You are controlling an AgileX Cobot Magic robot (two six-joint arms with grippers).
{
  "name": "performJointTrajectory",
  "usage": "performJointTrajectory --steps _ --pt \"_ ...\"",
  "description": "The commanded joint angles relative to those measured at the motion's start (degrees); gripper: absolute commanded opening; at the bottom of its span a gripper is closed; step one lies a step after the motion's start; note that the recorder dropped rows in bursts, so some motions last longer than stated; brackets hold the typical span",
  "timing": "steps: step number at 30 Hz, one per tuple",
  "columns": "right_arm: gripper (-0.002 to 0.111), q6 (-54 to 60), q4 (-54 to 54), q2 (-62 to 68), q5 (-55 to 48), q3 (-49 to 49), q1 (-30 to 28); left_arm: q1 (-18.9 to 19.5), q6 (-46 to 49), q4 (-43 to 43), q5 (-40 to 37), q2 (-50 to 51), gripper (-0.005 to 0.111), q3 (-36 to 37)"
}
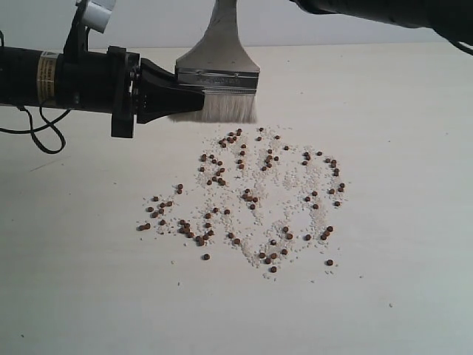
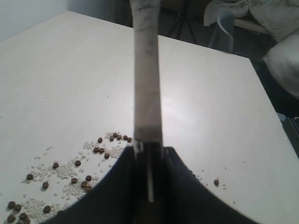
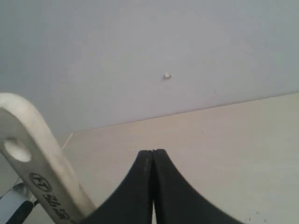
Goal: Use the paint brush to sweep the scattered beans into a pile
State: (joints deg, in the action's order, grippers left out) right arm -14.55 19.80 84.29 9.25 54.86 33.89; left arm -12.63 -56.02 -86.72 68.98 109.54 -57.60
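The pale surface (image 1: 414,148) carries one wide, loose patch of spill in its middle, and no pile is formed yet. The left arm (image 1: 66,78) reaches in level from the left. The right arm (image 1: 384,13) hangs high at the far right, clear of the work.

The brush (image 1: 219,70) stands nearly upright at the far edge of the patch. Its handle (image 1: 222,29) rises out of the top of the exterior view, and its broad face is turned toward the near side. The left tool (image 1: 177,90) pinches it from the left at the silver ferrule (image 1: 218,80). The right tool (image 3: 153,186) is pressed together on nothing, up beside the holed end of the handle.

The bristles (image 1: 222,109) point down with their edge running left to right. They sit at or just above the surface; I cannot tell whether they touch it.

The beans (image 1: 246,197) lie almost wholly on the near side of that edge. They are mixed through whitish grains (image 1: 295,177), and the patch spreads wider than the brush to both left and right. The farthest beans sit just beside the bristle tips.

As I judge it, the coming stroke is a pull toward the near side by the left arm. One pass would catch only the middle strip, so the left and right wings of the patch would need strokes drawn inward.
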Motion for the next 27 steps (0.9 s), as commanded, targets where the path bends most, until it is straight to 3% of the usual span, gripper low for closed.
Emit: performJointTrajectory --steps 1,27 --pt "0.000 -1.6 -0.7 0.1 1.2 0.6 0.1 0.1 0.2 0.6 1.0 0.0 0.000 0.3" --pt "0.000 -0.6 -4.0 3.1 -1.7 4.9 2.7 0.1 0.3 0.0 0.1 0.0 0.000 0.3"
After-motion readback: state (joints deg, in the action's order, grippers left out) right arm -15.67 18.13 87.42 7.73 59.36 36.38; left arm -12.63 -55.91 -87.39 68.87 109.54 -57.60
